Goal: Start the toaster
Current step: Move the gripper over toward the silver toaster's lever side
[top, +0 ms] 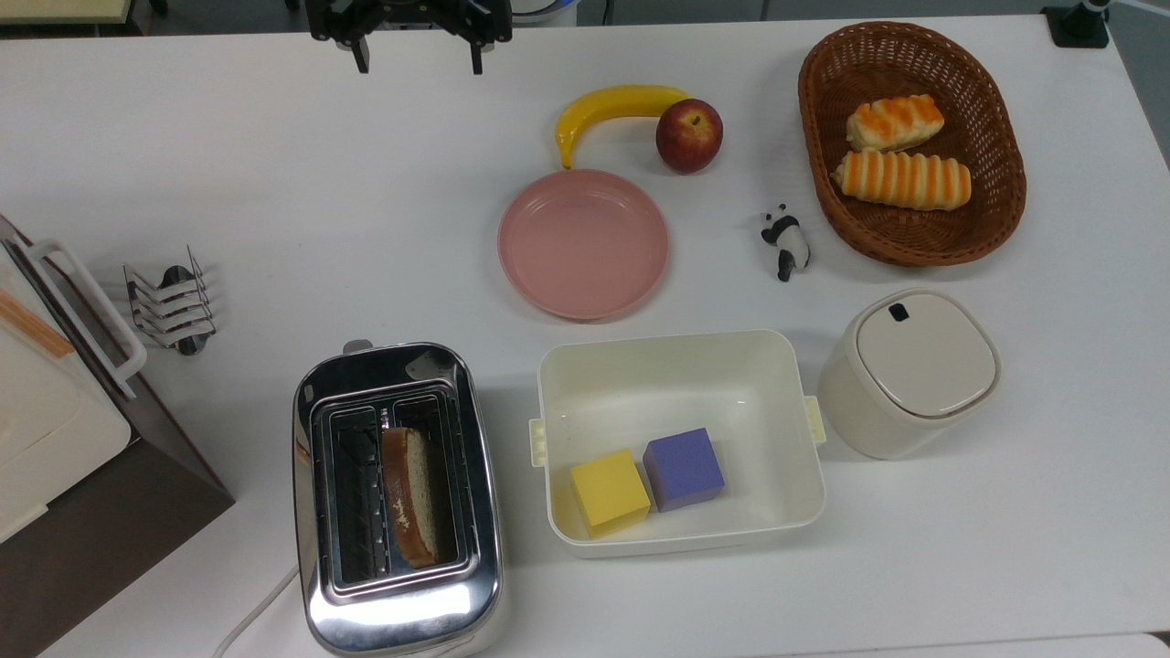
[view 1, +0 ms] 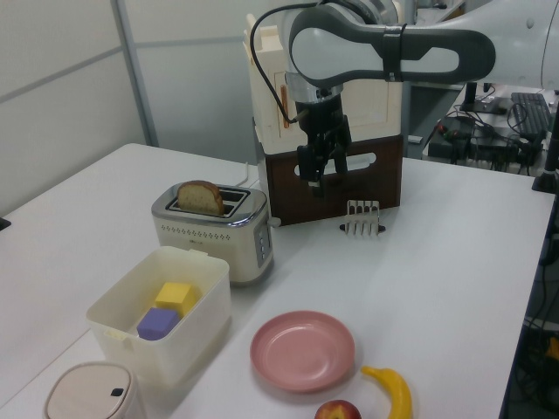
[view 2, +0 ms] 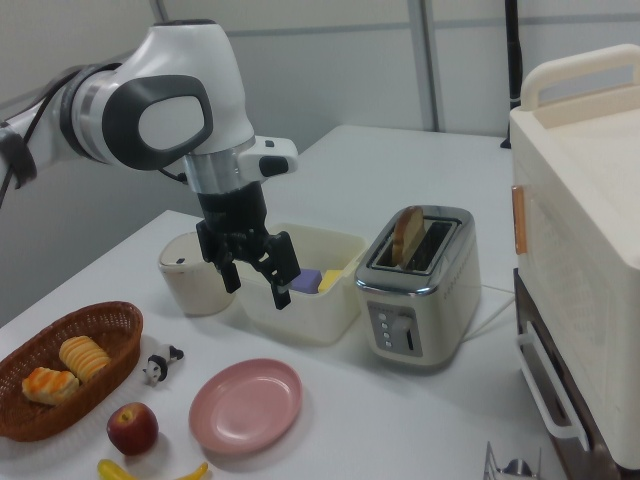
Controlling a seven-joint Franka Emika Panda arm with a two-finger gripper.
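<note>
Top view's upper edge cuts off the pincer (top: pixel 420 62)

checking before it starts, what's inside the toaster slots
One slice of bread stands in the toaster slot on the top view's right, its top sticking out. The other slot looks empty. The slice's lower part is hidden by the toaster body.

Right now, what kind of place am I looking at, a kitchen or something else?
Probably a robot lab staged as a breakfast table: a toaster with bread, a banana and a pink plate sit on a white table, with desks and cables behind.
</note>
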